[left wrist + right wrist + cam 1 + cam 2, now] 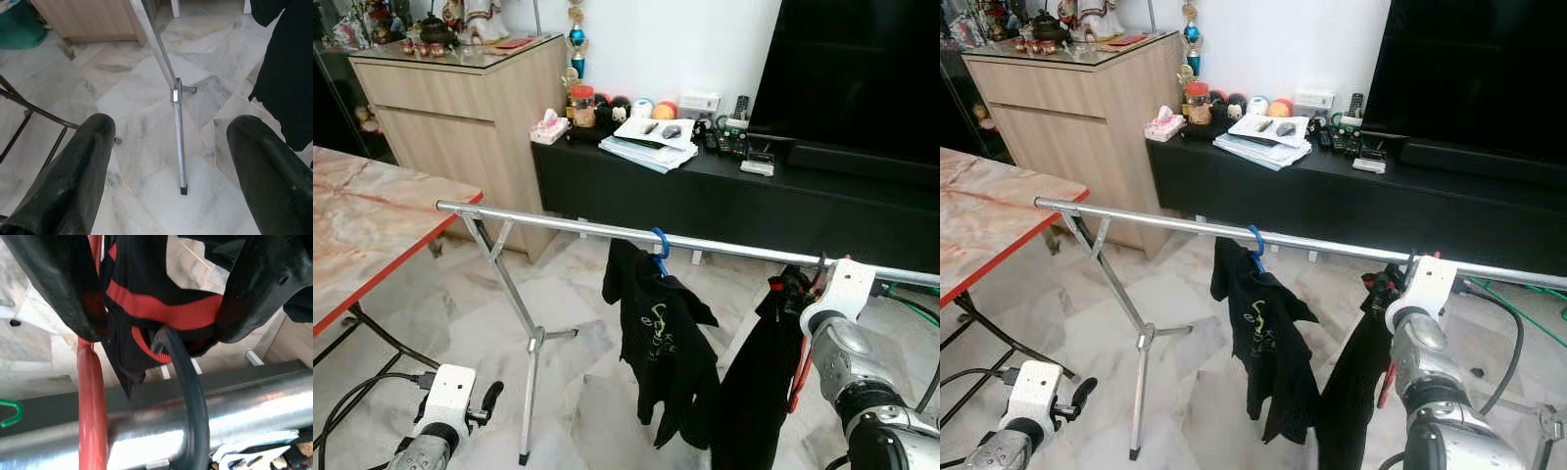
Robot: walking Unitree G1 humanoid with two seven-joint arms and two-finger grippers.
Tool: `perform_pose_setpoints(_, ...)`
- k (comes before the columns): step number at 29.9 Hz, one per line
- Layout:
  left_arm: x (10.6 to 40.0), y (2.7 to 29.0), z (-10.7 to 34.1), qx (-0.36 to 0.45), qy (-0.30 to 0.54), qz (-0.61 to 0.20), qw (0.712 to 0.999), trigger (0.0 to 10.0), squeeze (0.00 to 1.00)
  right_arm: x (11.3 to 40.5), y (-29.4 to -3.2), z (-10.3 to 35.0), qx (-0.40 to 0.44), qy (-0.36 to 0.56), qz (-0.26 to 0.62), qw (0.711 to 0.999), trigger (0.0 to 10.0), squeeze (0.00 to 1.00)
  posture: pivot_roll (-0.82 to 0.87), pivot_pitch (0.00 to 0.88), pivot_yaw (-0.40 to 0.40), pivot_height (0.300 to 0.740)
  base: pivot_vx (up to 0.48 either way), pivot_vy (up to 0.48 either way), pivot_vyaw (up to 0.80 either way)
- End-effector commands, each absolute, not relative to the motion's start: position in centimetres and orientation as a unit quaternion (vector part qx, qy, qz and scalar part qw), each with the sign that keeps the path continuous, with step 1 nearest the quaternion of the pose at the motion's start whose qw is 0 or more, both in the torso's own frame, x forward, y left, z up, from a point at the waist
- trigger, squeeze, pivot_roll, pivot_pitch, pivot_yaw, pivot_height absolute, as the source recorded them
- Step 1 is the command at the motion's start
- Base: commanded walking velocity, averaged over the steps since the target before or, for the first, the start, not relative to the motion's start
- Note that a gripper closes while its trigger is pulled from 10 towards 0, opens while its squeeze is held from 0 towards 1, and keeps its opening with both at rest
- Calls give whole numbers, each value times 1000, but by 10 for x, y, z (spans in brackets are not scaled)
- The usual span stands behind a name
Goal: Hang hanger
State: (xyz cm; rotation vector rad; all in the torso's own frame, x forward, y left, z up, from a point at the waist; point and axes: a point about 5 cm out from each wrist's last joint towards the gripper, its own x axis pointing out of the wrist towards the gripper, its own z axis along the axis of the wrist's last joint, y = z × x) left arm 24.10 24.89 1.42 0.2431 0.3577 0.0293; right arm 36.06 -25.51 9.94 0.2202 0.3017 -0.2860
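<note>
Two garments hang on the steel rail [607,228]: a black shirt on a blue hanger [659,245] near the middle, and a black-and-red garment [773,352] at the robot's right. The right end effector [161,298] is raised to the rail, its fingers open on either side of that garment's collar and the dark hook [188,396], which curves over the rail running crosswise just beyond the fingertips. The left end effector [171,161] hangs low, spread wide and empty, well apart from the rail.
</note>
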Motion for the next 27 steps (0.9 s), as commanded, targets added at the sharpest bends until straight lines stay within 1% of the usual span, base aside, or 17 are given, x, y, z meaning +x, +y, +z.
perform_pose_setpoints(1, 239, 251, 15, 123, 181, 13, 976, 10000, 0, 356, -259, 94, 117, 157, -153, 969, 10000, 0, 204, 0, 24, 740, 0, 0, 0)
perform_pose_setpoints(4, 235, 253, 15, 125, 183, 12, 975, 10000, 0, 352, -256, 83, 123, 182, -151, 964, 10000, 0, 214, 0, 29, 740, 0, 0, 0)
perform_pose_setpoints(10, 226, 256, 14, 129, 190, 12, 973, 10000, 0, 347, -251, 73, 119, 201, -148, 961, 10000, 0, 229, 6, 36, 740, 0, 0, 0)
perform_pose_setpoints(17, 218, 258, 14, 132, 198, 10, 971, 10000, 0, 344, -251, 67, 120, 214, -159, 956, 10000, 0, 242, 20, 36, 740, 0, 0, 0)
perform_pose_setpoints(27, 217, 259, 15, 135, 201, 12, 970, 10000, 0, 336, -251, 56, 120, 231, -167, 951, 10000, 0, 248, 17, 39, 740, 0, 0, 0)
